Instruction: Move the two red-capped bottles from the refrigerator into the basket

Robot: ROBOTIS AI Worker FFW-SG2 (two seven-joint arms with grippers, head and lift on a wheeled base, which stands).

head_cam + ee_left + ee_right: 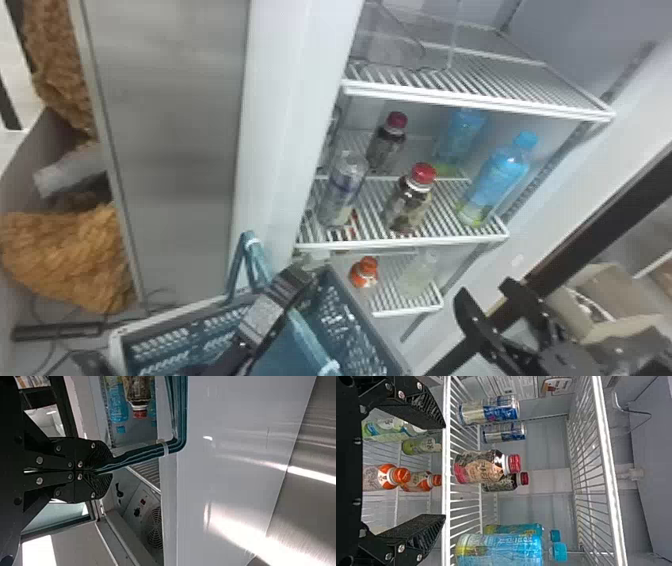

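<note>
Both red-capped bottles stand on the refrigerator's middle shelf, the front bottle nearer the shelf edge and the rear bottle behind it. My right gripper is open, low and right of the shelves; in the right wrist view its fingers stand apart, and the gripper faces the front bottle and rear bottle without touching them. The teal basket hangs below the shelf's left end, my left gripper over it. In the left wrist view that gripper is shut on the basket handle.
Blue bottles stand right of the front red-capped bottle, a can to its left. Orange-capped bottles are on the shelf below. The wire shelf spans above, and the refrigerator's side frame rises at left.
</note>
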